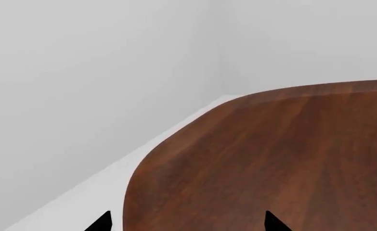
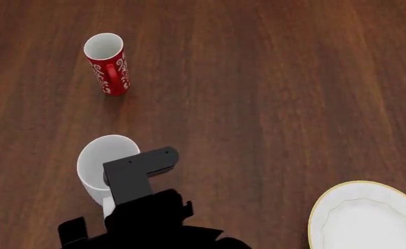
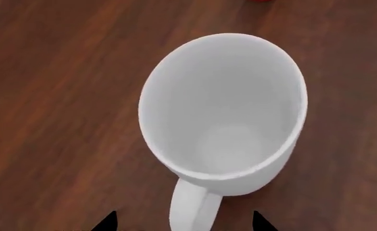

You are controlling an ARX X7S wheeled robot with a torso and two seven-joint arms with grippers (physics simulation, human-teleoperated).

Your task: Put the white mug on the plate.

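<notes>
Mug (image 2: 100,161) upright on the table (image 2: 272,93), near-left in head view, handle facing the robot. Right tool (image 3: 185,222) just above the handle, tips spread either side, not gripping. Plate (image 2: 368,218) at near-right, partly cut by the frame edge, well apart from the mug; bare wood between them. Red mug (image 2: 107,63) upright farther back, out of that path. Left tool (image 1: 187,224) released, over a rounded table corner by the wall (image 1: 79,72).

Bare wooden table (image 1: 272,159) corner (rounded) beside wall (image 1: 79,72).
</notes>
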